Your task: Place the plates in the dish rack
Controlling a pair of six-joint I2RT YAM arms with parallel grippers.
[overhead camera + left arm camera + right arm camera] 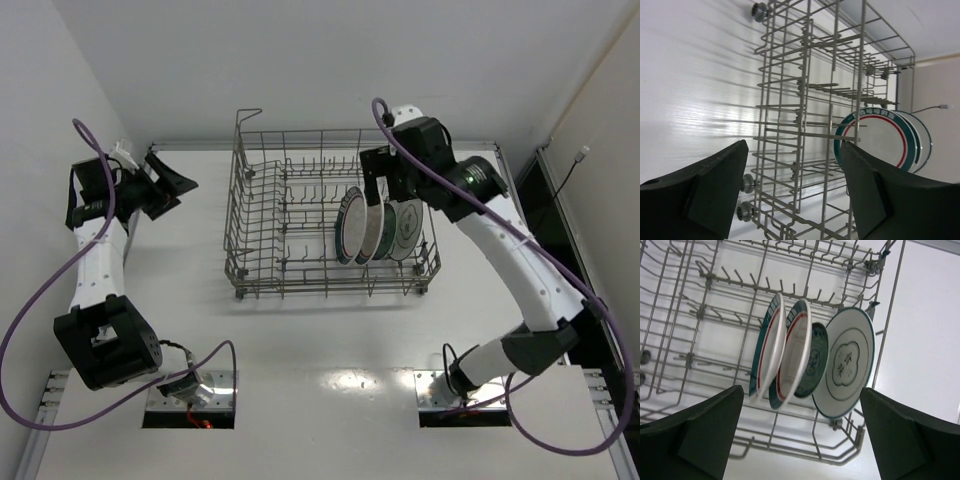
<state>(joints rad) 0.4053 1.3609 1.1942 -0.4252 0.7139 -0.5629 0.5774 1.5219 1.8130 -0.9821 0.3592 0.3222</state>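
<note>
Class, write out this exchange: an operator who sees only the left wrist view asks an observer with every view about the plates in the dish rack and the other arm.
Operator: I see red-ringed rims through the wires. How many plates are loaded?
Observer: Four plates, on edge in a row at the right end of the dish rack.
Operator: Is the right hand gripping one?
Observer: No, the right hand is open above them, holding nothing.
</note>
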